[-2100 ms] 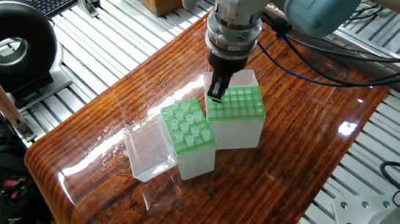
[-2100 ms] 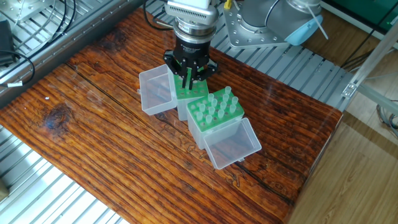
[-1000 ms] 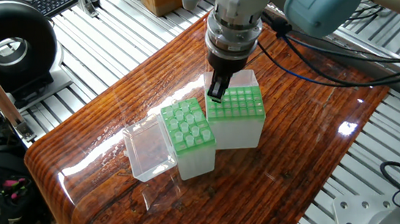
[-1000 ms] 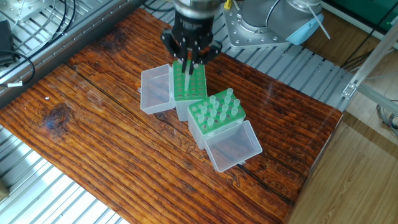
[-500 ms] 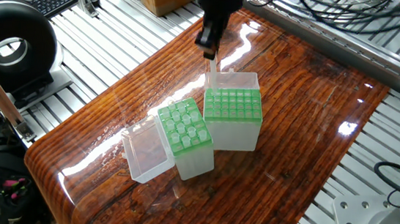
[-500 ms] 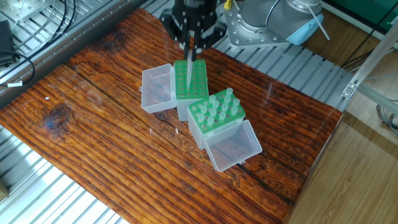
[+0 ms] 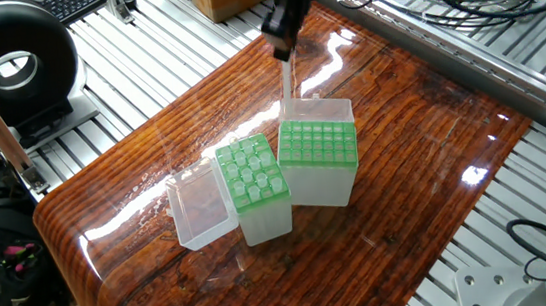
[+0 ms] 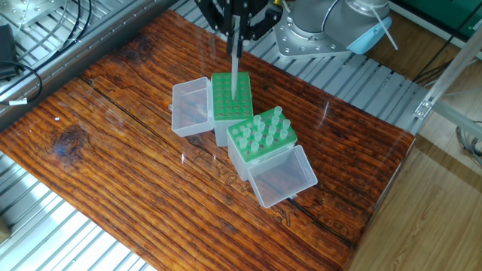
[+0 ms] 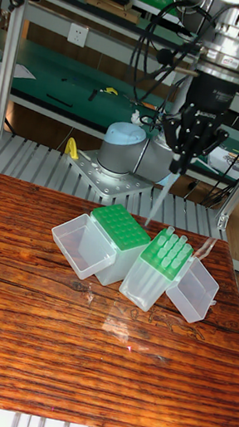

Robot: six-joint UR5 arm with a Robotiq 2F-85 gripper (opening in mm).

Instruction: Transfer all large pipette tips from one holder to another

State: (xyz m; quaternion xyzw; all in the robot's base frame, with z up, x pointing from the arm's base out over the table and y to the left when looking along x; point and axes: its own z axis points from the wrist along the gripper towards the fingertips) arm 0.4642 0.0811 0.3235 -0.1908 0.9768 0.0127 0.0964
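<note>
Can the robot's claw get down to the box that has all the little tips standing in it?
Probably yes, but not to grab another: the gripper hangs above the boxes, and nothing covers the tips in their green rack. Its lid lies open. But it already holds a tip.

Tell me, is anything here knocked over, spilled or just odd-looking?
Nothing is spilled or knocked over. Both green racks, the empty one and the one partly filled with pipette tips, stand upright with lids open. The only unusual sight is a single tip dangling from the gripper above the empty rack.
</note>
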